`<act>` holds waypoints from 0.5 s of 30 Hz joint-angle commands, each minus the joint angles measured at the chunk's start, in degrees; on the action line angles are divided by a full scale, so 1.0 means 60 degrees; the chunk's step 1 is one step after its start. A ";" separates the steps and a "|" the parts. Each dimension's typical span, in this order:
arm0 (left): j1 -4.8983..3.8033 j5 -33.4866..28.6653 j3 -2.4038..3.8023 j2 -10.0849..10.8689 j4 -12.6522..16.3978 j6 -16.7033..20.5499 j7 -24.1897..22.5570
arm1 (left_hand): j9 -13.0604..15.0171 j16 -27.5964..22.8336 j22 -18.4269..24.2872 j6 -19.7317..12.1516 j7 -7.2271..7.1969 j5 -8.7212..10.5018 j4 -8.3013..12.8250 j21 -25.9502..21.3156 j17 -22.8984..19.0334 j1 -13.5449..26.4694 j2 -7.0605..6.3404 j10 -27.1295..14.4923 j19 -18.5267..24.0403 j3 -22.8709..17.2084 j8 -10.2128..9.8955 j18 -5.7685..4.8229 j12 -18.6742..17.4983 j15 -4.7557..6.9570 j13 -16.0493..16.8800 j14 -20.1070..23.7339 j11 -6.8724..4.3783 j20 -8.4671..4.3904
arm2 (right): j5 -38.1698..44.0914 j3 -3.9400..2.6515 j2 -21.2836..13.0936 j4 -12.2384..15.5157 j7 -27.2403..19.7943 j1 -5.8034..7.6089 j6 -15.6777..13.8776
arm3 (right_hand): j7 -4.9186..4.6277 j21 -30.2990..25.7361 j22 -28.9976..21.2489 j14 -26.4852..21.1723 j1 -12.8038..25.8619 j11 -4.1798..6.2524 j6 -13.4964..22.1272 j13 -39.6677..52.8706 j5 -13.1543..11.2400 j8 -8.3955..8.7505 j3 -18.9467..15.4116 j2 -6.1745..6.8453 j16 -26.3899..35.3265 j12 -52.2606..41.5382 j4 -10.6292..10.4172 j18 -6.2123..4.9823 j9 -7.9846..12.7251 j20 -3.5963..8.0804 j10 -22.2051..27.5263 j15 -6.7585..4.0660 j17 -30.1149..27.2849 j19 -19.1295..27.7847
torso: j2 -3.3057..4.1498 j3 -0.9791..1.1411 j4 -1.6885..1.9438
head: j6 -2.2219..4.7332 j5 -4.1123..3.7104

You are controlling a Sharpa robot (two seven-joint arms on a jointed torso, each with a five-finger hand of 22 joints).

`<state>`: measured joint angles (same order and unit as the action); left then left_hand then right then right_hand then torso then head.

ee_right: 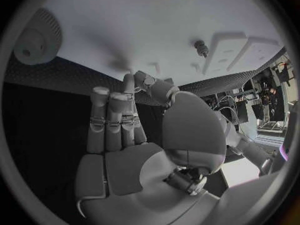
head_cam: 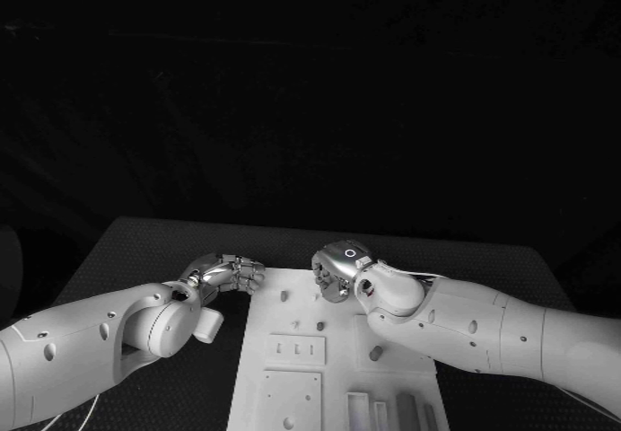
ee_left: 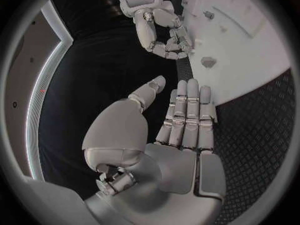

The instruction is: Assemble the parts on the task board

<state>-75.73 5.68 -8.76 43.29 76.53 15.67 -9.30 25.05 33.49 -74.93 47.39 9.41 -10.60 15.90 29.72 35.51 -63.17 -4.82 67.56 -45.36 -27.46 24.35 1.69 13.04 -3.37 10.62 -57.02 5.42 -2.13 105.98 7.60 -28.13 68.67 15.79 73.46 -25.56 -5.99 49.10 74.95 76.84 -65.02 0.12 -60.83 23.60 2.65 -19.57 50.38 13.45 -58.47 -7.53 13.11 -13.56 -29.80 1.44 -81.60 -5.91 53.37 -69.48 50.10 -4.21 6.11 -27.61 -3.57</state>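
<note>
**Both hands poised at the far edge of the task board, nothing held**

Two white robot arms are being seen from above, reaching over a black counter [head_cam: 143,242]. The task board [head_cam: 295,310], a long white plate, is lying in the middle with its long axis running away from the robot. The left hand [head_cam: 223,274] is being held just beside the board's far left corner; its fingers [ee_left: 187,117] are being kept straight and pressed side by side, with the thumb standing apart, and nothing is being gripped. The right hand [head_cam: 339,268] is being held over the board's far edge, nearer the board's middle line; its fingers [ee_right: 115,117] are bent, with the tips of the index finger and thumb brought together, holding nothing.

Small parts are standing on the board: one small peg [ee_right: 200,47] is rising from the white surface beyond the right fingertips, towards the raised blocks nearer the robot. Another stud [ee_left: 208,61] is lying on the board across from the left hand. By this reading, the right hand is the nearer to the peg, and a move of the hand back towards the robot would be called for.
</note>
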 commanded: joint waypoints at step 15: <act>-0.0010 0.0027 0.0009 -0.0035 0.0008 -0.0053 -0.0118 | 0.0026 0.0035 -0.0186 -0.0008 0.0046 -0.0010 0.0022 0.0045 0.0014 0.0097 0.0023 0.0000 0.0053 -0.0063 -0.0052 0.0167 -0.0057 -0.0007 0.0016 -0.0010 0.0042 -0.0028 | 0.0074 0.0044 0.0123 -0.0139 -0.0024 -0.0046 0.0304 | 0.0150 0.0057 0.0187 -0.0016 -0.0083 -0.0014 -0.0248 0.0021 0.0021 -0.0063 0.0073 -0.0025 -0.0049 0.0074 -0.0014 -0.0239 -0.0256 0.0083 -0.0057 -0.0068 0.0005 0.0013 | 0.0009 0.0006 -0.0006 | -0.0036 0.0020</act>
<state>-75.73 5.68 -8.75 43.23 76.47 15.66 -9.31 25.16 33.49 -74.92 47.39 9.41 -10.60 16.05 29.72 35.51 -63.17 -4.82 67.56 -45.36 -27.61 24.35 1.68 13.04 -3.37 10.66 -57.02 5.43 -2.13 106.00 7.75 -27.48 67.91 15.79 73.37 -25.07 -5.99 49.10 74.95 76.85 -65.01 0.12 -60.85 23.71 2.44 -19.77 50.53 13.45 -58.46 -7.30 12.96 -13.58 -29.80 1.43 -81.60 -5.90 53.36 -69.47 50.14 -4.15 6.06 -27.82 -3.44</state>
